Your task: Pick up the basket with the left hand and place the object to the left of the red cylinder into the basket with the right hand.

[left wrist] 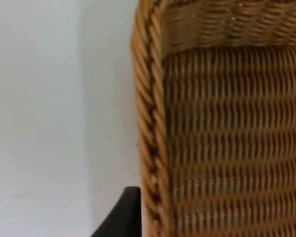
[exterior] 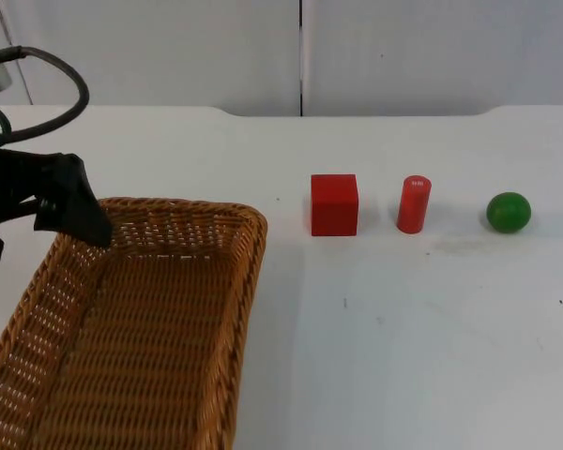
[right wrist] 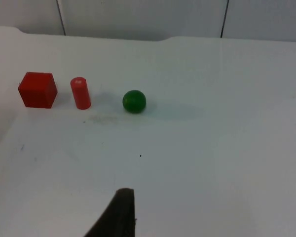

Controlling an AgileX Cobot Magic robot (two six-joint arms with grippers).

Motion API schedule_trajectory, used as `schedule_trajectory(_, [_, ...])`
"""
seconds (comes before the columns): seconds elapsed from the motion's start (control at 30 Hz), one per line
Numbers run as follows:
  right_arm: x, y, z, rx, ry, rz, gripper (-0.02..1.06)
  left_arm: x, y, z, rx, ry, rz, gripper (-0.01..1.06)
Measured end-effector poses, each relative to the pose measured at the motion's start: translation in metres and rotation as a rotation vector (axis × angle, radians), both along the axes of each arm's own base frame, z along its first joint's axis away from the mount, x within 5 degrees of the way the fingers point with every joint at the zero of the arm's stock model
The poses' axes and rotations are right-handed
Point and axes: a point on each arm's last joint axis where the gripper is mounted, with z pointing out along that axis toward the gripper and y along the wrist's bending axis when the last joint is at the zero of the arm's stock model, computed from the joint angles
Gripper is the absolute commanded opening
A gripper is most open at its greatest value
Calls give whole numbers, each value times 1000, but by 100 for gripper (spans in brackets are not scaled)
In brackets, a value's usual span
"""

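The left end effector (exterior: 75,220) is at the basket (exterior: 150,328) rim, grip unclear, and the hard, light-looking red block (exterior: 334,204) sits left of the red cylinder (exterior: 414,203), best pinched on flat sides.

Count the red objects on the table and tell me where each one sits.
2. The red cube stands right of the basket; the red cylinder stands upright between that cube and the green ball.
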Motion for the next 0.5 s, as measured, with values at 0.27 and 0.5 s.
schedule_trajectory(0.27, [40,3,18,-5,84,1,105,-2,-10,0,-5,8,-44,100])
schedule_trajectory(0.5, [58,5,25,-3,63,0,105,-2,-9,0,5,7,-34,100])
